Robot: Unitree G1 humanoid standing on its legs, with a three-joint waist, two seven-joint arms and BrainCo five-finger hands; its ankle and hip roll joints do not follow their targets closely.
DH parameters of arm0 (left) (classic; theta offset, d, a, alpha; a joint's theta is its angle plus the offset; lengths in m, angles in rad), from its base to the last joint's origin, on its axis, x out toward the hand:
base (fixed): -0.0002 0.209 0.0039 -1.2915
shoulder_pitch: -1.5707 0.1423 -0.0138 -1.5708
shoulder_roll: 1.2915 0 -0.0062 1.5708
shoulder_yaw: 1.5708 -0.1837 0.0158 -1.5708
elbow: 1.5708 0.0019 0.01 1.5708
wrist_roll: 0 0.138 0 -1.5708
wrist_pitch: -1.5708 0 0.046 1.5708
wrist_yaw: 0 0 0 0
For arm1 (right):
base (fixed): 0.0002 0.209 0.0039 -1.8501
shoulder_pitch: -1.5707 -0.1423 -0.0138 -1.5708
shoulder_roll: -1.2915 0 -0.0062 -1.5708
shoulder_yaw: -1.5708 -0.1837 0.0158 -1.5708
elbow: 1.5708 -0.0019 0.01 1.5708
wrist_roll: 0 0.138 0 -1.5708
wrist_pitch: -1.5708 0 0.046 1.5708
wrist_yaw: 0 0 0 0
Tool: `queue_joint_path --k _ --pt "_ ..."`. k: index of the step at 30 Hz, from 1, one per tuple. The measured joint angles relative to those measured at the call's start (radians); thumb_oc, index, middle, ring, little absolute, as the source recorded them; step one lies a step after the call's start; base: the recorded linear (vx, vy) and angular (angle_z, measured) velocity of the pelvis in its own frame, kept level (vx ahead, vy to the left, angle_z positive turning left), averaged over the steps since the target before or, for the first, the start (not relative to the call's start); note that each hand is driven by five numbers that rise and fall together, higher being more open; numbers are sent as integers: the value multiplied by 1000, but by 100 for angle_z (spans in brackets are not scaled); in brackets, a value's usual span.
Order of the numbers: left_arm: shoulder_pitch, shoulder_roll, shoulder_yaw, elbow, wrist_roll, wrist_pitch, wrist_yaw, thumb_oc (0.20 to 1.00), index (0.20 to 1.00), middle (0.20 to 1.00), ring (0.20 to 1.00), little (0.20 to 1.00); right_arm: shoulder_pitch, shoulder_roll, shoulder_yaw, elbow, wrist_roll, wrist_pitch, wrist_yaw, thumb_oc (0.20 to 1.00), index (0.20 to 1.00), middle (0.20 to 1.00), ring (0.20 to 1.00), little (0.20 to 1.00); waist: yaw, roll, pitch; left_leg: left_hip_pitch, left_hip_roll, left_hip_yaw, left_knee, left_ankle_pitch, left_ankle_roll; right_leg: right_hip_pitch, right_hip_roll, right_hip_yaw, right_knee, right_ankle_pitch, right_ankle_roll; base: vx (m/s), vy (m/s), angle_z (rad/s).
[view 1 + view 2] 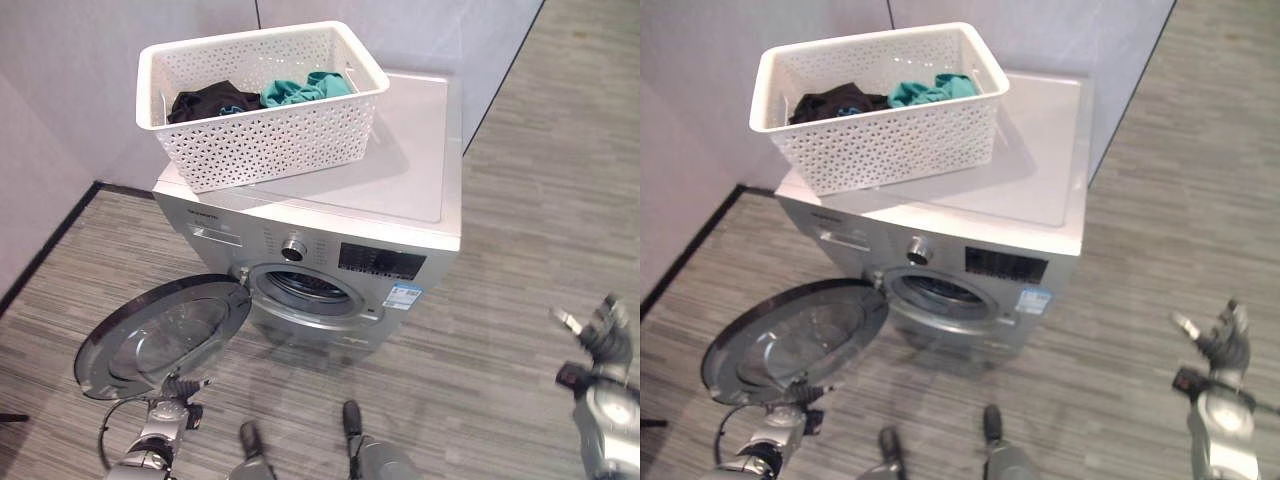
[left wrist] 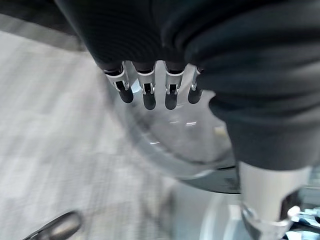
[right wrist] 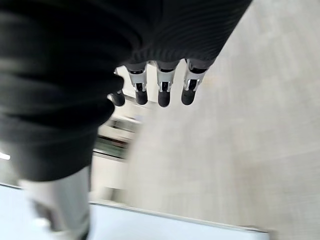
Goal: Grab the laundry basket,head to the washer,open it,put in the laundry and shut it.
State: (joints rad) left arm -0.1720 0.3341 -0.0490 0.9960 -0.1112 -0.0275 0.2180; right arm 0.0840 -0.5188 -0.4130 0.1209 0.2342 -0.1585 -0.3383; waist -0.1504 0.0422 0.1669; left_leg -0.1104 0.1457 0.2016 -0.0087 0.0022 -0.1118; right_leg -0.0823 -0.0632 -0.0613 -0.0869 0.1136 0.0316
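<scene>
The washer (image 1: 330, 215) stands against the pale wall (image 1: 60, 90), and everything else can be placed from it. Down at the washer's lower left the left hand (image 1: 172, 408) hangs just under the rim of the round door (image 1: 165, 335), which is swung fully open and hinged at the left of the opening. In its own wrist view the left hand's fingers (image 2: 149, 92) are straight and relaxed above the door's glass (image 2: 175, 140), holding nothing; whether they touch the door cannot be told.

On the washer's flat top, toward its left and back, sits the white perforated laundry basket (image 1: 262, 110) — upright, its left end reaching past the washer's left edge. Inside lie a black garment (image 1: 212, 102) on the left and a teal garment (image 1: 305, 88) to its right, the two touching.

On the washer's front, the drum opening (image 1: 308, 290) gapes dark below the round dial (image 1: 293, 250); right of the dial is the dark control panel (image 1: 380, 262).

Well off to the washer's right, over the grey striped floor (image 1: 520, 220), the right hand (image 1: 598, 335) is raised — fingers (image 3: 162, 85) loosely extended in its wrist view, empty, touching nothing.
</scene>
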Motion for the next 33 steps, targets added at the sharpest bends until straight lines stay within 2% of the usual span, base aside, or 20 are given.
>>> queue_joint_path --k 2,3,6,9,12,13,15,17,18,19,20,21,22,26,27,28,29,30,31,33 --pt "17 -3 1 -17 0 -12 2 1000 1000 1000 1000 1000 1 -28 -22 -73 -67 15 -64 1000 1000 1000 1000 1000 -8 9 -10 26 -29 31 21 29 46 24 -30 7 23 -23 39 210 283 -24" --pt "35 -3 8 -36 0 -12 -1 1000 1000 1000 1000 1000 4 -32 -40 -127 -103 29 -71 1000 1000 1000 1000 1000 -12 -1 -3 46 -46 26 24 8 79 20 -56 9 69 -46 60 102 159 -17" --pt "74 2 44 -37 0 -10 -2 1000 1000 1000 1000 1000 -15 -73 -66 -254 -177 39 -86 1000 1000 1000 1000 1000 -22 -14 -4 129 -98 27 -18 -6 104 -43 -98 30 318 -109 93 177 192 0" --pt "100 21 48 -38 0 -8 0 1000 1000 1000 1000 1000 -48 -150 -68 -333 -215 29 -90 1000 1000 1000 1000 1000 -23 -7 -23 184 -116 25 -63 15 124 -81 -116 39 429 -143 88 112 36 6" --pt "107 43 46 -45 2 -7 3 1000 1000 1000 1000 1000 -59 -197 -65 -358 -221 35 -84 1000 1000 1000 1000 1000 -6 -15 -56 177 -116 -7 -83 6 140 -90 -97 60 345 -169 83 126 -30 16" --pt "97 44 45 -44 2 -6 2 1000 1000 1000 1000 1000 -87 -240 -65 -366 -221 35 -74 1000 1000 1000 1000 1000 -3 -10 -51 172 -111 -14 -83 11 136 -88 -81 86 252 -161 85 172 -70 31" --pt "82 44 43 -33 2 -5 -2 1000 1000 1000 1000 1000 -135 -302 -63 -377 -217 33 -61 1000 1000 1000 1000 1000 0 -26 -57 190 -109 -49 -83 -8 133 -91 -91 109 31 -52 98 127 -72 43" --pt "82 46 43 -33 2 -5 0 1000 1000 1000 1000 1000 -145 -349 -60 -370 -213 35 -51 1000 1000 1000 1000 1000 -1 -40 -59 202 -112 -53 -84 -15 122 -94 -100 111 -10 -19 100 69 -92 47" --pt "94 75 42 -29 2 -4 1 1000 1000 1000 1000 1000 -151 -451 -24 -317 -208 32 -26 1000 1000 1000 1000 1000 -7 -107 -80 235 -135 -112 -89 -37 85 -70 -119 169 -1 -12 139 62 -80 85" --pt "94 73 33 -26 2 -3 -4 1000 1000 1000 1000 1000 -153 -513 -8 -274 -206 35 -7 1000 1000 1000 1000 1000 -6 -113 -84 249 -122 -134 -89 -43 76 -47 -105 193 -1 37 153 98 -164 111" --pt "95 66 -14 -31 2 -4 -16 1000 1000 1000 1000 1000 -178 -626 31 -195 -185 44 39 1000 1000 1000 1000 1000 0 -86 -99 250 -90 -154 -84 -48 68 -30 -69 190 -1 48 140 63 -123 68" --pt "94 52 -13 -38 2 -9 -28 1000 1000 1000 1000 1000 -215 -649 38 -172 -167 49 65 1000 1000 1000 1000 1000 11 -79 -99 250 -64 -165 -84 -46 63 -22 -49 182 0 58 125 101 -196 54" --pt "88 37 -14 -33 1 -9 -31 1000 1000 1000 1000 1000 -259 -676 61 -141 -160 54 86 1000 1000 1000 1000 1000 12 -69 -98 251 -48 -167 -83 -51 36 -18 -32 171 0 60 113 78 -142 27" --pt "68 -35 -75 -23 -11 -14 -77 1000 1000 1000 1000 1000 -557 -913 340 -17 -84 67 199 1000 1000 1000 1000 1000 35 -44 -102 252 16 -204 -75 -53 11 23 19 113 -1 47 69 109 -158 36" --pt "63 -38 -91 -20 -18 -14 -83 1000 1000 1000 1000 1000 -635 -927 391 1 -79 66 213 1000 1000 1000 1000 1000 35 -49 -99 256 25 -212 -81 -52 9 30 26 104 -2 43 63 84 -122 36" --pt "59 -41 -92 -1 -32 -16 -88 1000 1000 1000 1000 1000 -800 -921 520 40 -64 63 225 1000 1000 1000 1000 1000 32 -55 -99 260 32 -218 -81 -54 7 36 32 93 -9 40 61 72 -128 18" --pt "54 -45 -91 20 -45 -16 -100 1000 1000 1000 1000 1000 -1028 -942 739 64 -41 64 260 1000 1000 1000 1000 1000 39 -64 -102 261 42 -218 -81 -58 -4 38 43 89 -9 37 56 43 -88 8" --pt "56 -44 -91 24 -47 -16 -105 1000 1000 1000 1000 1000 -1106 -939 813 63 -39 55 274 1000 1000 1000 1000 1000 45 -67 -104 260 47 -219 -81 -58 -12 39 45 85 -9 37 53 49 -89 1" --pt "55 -44 -88 42 -48 -15 -113 1000 1000 1000 1000 1000 -1250 -923 963 71 -31 46 289 1000 1000 1000 1000 1000 44 -73 -110 265 48 -219 -81 -58 -20 37 47 88 -9 36 51 25 -34 6" --pt "59 -45 -91 49 -58 -16 -116 1000 1000 1000 1000 1000 -1329 -882 1061 58 -12 32 324 1000 1000 1000 1000 1000 51 -85 -118 259 46 -221 -82 -59 -21 38 44 82 -9 35 49 29 -33 5"
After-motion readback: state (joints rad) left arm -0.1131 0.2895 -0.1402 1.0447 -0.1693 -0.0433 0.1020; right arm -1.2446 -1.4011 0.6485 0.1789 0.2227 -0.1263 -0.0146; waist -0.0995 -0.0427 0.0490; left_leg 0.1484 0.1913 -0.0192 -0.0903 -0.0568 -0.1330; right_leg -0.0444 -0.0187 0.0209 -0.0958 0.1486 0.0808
